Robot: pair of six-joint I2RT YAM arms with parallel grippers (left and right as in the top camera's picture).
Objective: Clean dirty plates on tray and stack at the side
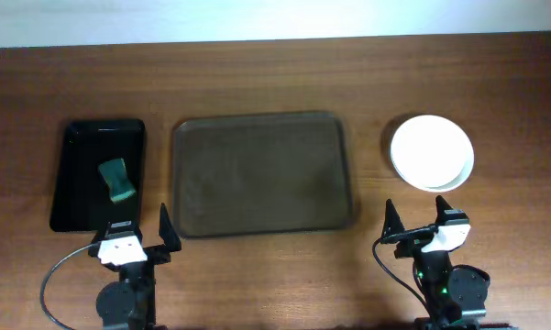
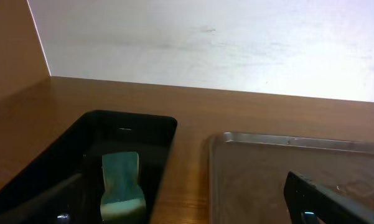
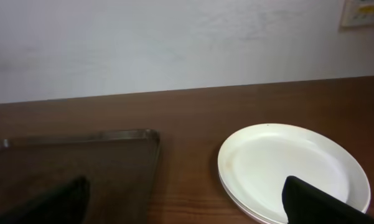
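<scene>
Fingers [image 1: 165,226] of the left gripper [image 1: 128,231] stand spread wide at the front edge of the table [image 1: 275,82], left of centre, with nothing between them. Just beyond them, toward the left edge, lies a glossy black rectangular tray [image 1: 73,174] with rounded corners. In it rests a green sponge [image 1: 117,179], a soft block pinched in at the sides. At the middle of the wood-grain table sits the large brown-grey tray [image 1: 261,174], matte and faintly mottled, with a low raised rim and rounded corners; its surface is bare. Toward the right edge the plates [image 1: 431,151] are stacked beside that tray, apart from it: round, shallow and smooth, the top 1 white. The right wrist view shows at least 2 rims, though the lower colours cannot be told. The right gripper [image 1: 419,215], at the front edge just before the stack, likewise holds its 2 dark pointed fingers apart and empty.
</scene>
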